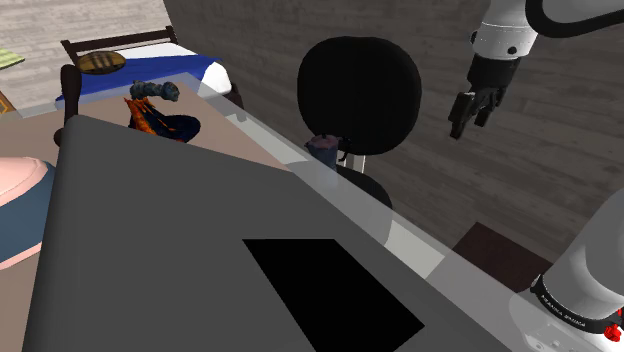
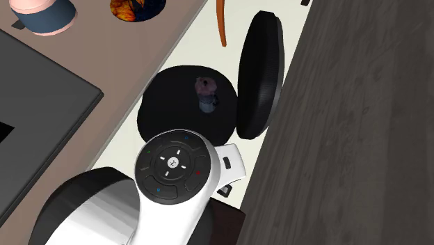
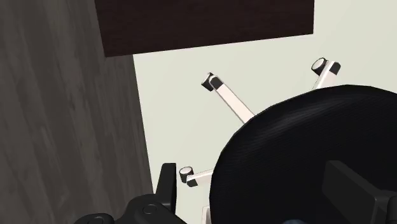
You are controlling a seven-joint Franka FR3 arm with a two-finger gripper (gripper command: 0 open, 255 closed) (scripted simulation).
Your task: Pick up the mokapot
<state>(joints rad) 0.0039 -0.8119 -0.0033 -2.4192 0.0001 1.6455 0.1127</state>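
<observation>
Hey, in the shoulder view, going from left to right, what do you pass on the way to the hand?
pink and blue bowl → orange and blue dish → mokapot → hand

So I count one black office chair (image 1: 360,85), one little mokapot (image 1: 323,146), one orange-and-blue plate (image 2: 137,7), one pink-and-blue bowl (image 2: 45,15), one bed (image 1: 192,64).
</observation>
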